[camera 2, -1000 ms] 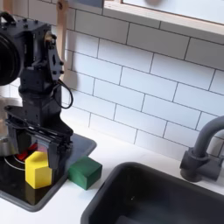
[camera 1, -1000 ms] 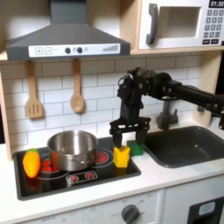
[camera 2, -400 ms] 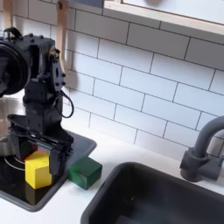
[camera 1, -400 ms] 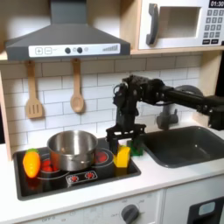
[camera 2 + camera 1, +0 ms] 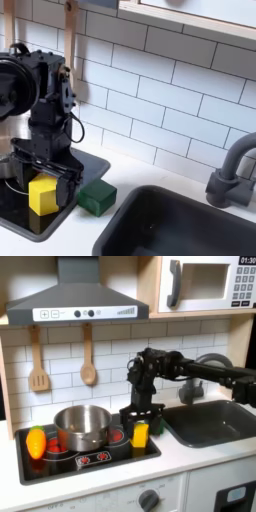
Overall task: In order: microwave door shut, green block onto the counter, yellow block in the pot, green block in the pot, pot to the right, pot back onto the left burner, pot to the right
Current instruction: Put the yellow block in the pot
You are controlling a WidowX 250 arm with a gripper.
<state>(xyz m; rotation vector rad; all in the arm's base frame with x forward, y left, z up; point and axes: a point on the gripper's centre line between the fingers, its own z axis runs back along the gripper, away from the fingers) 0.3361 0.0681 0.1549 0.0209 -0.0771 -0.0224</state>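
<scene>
The yellow block (image 5: 140, 434) (image 5: 43, 193) stands on the right part of the black cooktop (image 5: 100, 459). My gripper (image 5: 141, 424) (image 5: 41, 180) is lowered over it, open, with one finger (image 5: 67, 182) on each side of the block. The green block (image 5: 97, 196) lies on the counter (image 5: 118, 178) just off the cooktop's edge, to the second exterior view's right of the gripper. The steel pot (image 5: 82, 427) sits on the left burner, to the first exterior view's left of the gripper. The microwave door (image 5: 200, 284) at the top right is shut.
An orange toy vegetable (image 5: 36, 442) lies at the cooktop's left edge. The dark sink (image 5: 215, 422) (image 5: 185, 225) and its grey faucet (image 5: 230, 172) are to the right. A wooden spatula (image 5: 38, 361) and spoon (image 5: 88, 358) hang on the tiled wall.
The gripper has moved left and down, so its open fingers now straddle the yellow block. The blocks and pot have not moved.
</scene>
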